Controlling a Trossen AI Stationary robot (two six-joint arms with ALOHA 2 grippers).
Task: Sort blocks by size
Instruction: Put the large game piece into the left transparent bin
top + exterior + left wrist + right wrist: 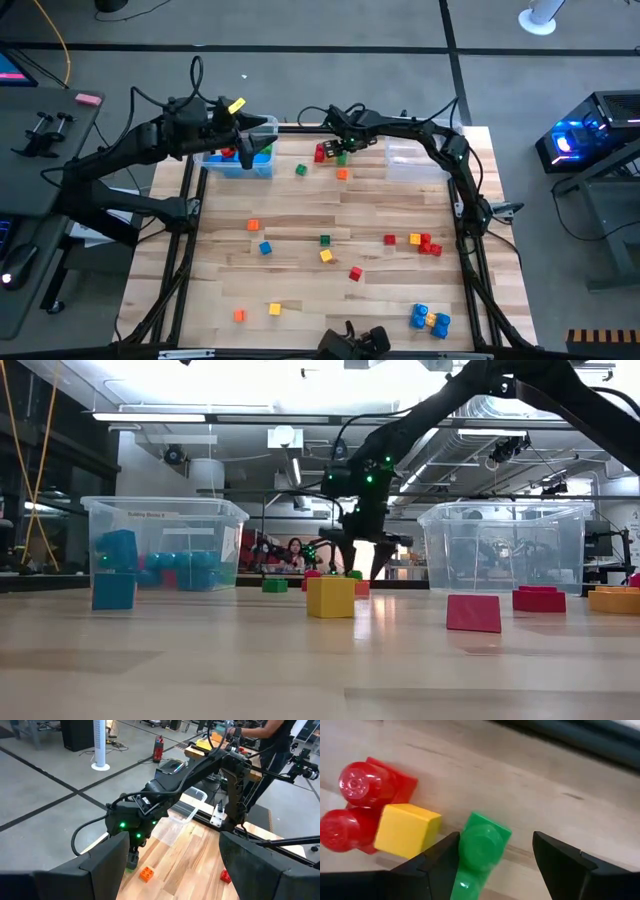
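Right jaws (492,857): spread, with a green block (481,845) standing between them, close against one finger; whether that finger touches it cannot be told. The right wrist view shows this. Just beside the green block lie a yellow cube (406,830) and a red studded block (367,802), touching each other.

The high view places the right gripper (338,147) at the far edge of the table (300,290), its arm reaching in from the right side with the elbow bent. A clear bin (415,160) sits near those jaws on the arm's side. The green block is discernible there.

The low view shows the same gripper lowered to the table between the two bins; its fingertips are hidden behind nearer blocks.

Left jaws (170,865): spread wide, holding nothing. In the high view the left gripper (240,140) hangs over the blue-filled bin (240,160).

An orange block lies close to the right jaws; the remaining blocks (355,272) lie scattered well apart from both jaws.
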